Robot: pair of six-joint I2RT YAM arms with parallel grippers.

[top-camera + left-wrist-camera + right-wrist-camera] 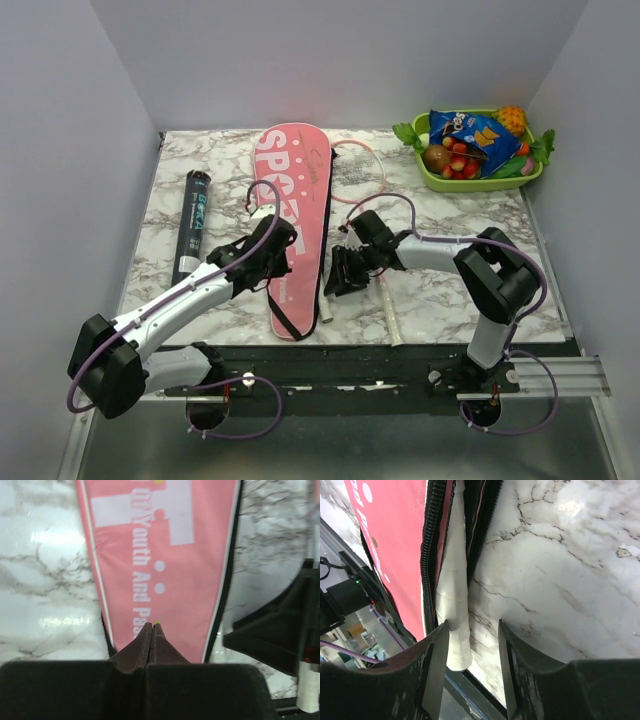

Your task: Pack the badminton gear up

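1. The racket bag [293,215] lies flat on the bench [440,290]. Its long axis runs from the far side towards the arms, narrow end nearest.
2. A white racket handle [455,605] pokes out of the bag's open zip [431,540] at that narrow end. It lies along the same axis, on the right arm's side.
3. The right fingers [434,670] are the nearer pair. They are half spread and straddle the handle's end, one finger just beside it, gripping nothing. The coming push probably runs lengthwise, into the bag.
4. The left fingers [151,640] are pressed together, tips well above the pink cloth.
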